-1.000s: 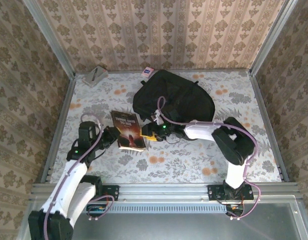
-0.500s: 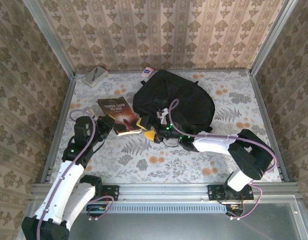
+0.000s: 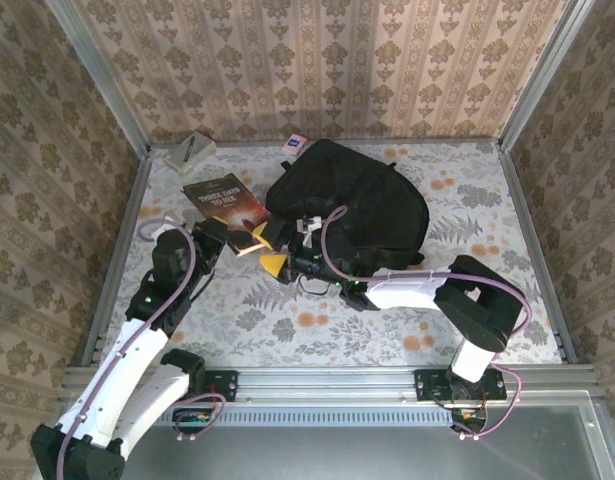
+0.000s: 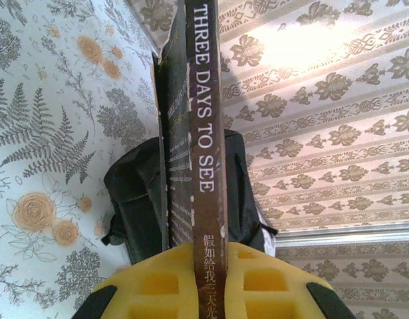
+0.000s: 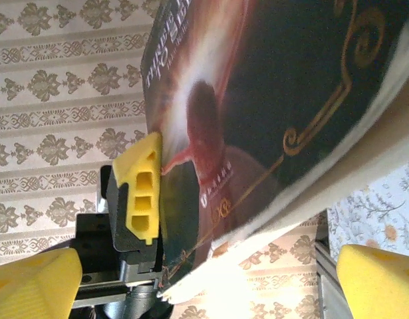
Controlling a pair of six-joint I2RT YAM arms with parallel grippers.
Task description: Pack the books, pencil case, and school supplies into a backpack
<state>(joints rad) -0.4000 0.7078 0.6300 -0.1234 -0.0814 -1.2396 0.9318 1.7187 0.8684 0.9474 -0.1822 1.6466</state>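
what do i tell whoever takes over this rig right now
Left gripper: jaws shut on the dark book, held up left of the backpack.
Right gripper: jaws open beside the book's near edge, gripping nothing.
Pink-white packet and block lie at the far edge of the table, outside the backpack.
Done: book picked up; the backpack's contents cannot be told.
Left: put book, packet and block in the backpack.

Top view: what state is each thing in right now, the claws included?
Left gripper: shut on the book.
Right gripper: open, close to the book.
Book: shut, clamped at one end.
Backpack: lying on the table; zip unclear.
Small packet: lying behind the backpack.
Grey block: lying in the far left corner.
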